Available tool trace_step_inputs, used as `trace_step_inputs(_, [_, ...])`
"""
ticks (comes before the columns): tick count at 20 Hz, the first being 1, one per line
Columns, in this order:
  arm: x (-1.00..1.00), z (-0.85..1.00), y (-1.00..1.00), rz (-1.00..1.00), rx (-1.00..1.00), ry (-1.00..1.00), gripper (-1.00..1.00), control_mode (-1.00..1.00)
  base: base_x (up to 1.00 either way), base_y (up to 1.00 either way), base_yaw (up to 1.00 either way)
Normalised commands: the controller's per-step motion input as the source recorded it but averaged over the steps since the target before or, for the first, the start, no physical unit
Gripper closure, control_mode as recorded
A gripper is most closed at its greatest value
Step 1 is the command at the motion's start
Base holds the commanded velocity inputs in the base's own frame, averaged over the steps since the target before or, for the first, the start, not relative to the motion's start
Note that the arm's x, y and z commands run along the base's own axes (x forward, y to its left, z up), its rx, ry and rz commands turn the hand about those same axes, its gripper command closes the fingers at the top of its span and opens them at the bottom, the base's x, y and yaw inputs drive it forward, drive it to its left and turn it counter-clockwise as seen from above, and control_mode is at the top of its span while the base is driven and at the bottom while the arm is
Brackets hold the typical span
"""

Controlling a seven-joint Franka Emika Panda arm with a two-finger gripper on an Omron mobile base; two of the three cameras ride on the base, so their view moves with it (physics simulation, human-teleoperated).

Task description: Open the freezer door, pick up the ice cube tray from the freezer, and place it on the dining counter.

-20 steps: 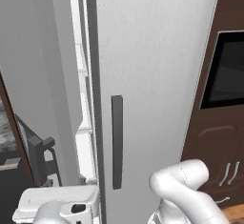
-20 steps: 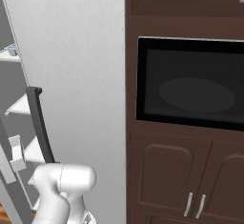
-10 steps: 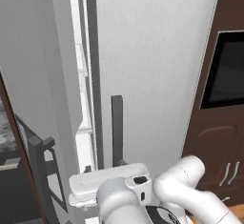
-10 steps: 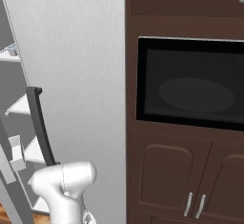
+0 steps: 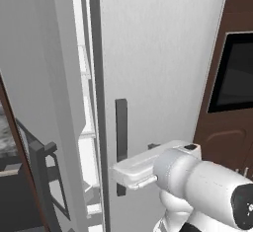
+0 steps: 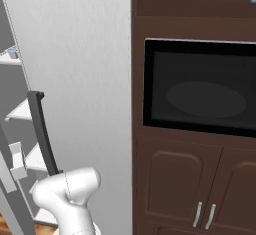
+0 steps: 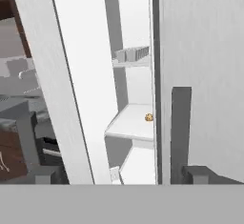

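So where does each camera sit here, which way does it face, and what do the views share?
Left base view: behind the arm's left, facing the fridge; the white arm crosses the plain door's handle, the freezer door ajar.
Right base view: behind its right, facing the oven; an arm joint low left.
Hand view: on the hand, peering through the gap onto the freezer shelves, ice cube tray above.
Shared: the open freezer.

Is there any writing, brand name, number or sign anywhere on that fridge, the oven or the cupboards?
None: no text can be read anywhere.
The tall light-grey freezer door, standing ajar: blank.
The plain light-grey fridge door with its dark bar handle: no badge or label.
The black-glass built-in oven: no digits or logo.
The dark brown wooden cabinet doors: bare.
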Motion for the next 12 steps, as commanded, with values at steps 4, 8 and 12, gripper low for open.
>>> trace_step_inputs(4, [0.11, 0.0, -0.54, 0.38, 0.12, -0.06, -1.0, -1.0, 0.0, 0.0, 0.0])
trace_step_inputs(8, [0.06, 0.01, -0.43, 0.33, 0.09, -0.2, -1.0, -1.0, 0.0, 0.0, 0.0])
trace_step_inputs(12, [0.13, 0.0, -0.42, 0.31, 0.09, -0.22, -1.0, -1.0, 0.0, 0.0, 0.0])
